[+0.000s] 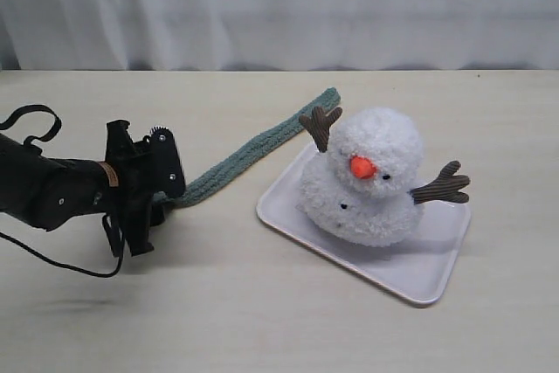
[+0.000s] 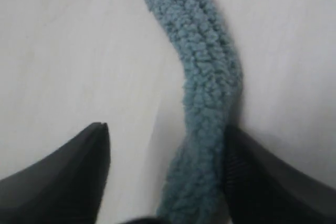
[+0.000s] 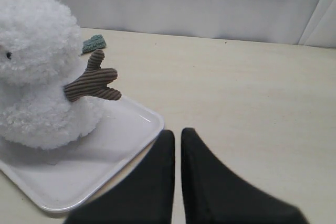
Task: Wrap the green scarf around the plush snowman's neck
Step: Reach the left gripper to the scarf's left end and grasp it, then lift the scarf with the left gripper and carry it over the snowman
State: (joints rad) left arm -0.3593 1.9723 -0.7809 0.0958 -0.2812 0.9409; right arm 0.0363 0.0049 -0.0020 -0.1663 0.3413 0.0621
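The plush snowman (image 1: pixel 371 176) is seen sitting upright on a white tray (image 1: pixel 419 279) that rests on the pale bench (image 1: pixel 262 321), its orange nose (image 1: pixel 362 166) turned toward the exterior camera and its brown twig arms spread to either side. The green scarf (image 1: pixel 253 155) is laid out flat on the bench as a long strip — one end lies behind the snowman beside its raised twig arm (image 1: pixel 320 125), the other runs diagonally away to the left tool (image 1: pixel 157 203). Nothing is wrapped round the snowman's neck (image 1: pixel 349 183).

In the left wrist view the left tool's fingers (image 2: pixel 68 166) are held apart with the scarf's end between them; the strip lies against one finger, while a gap of bare bench is left before the other. The scarf is not yet pinched.

The right tool (image 3: pixel 177 145) is pressed together and empty — it is held well above the bench just beside the tray's corner, near the snowman's other twig arm (image 3: pixel 93 83).
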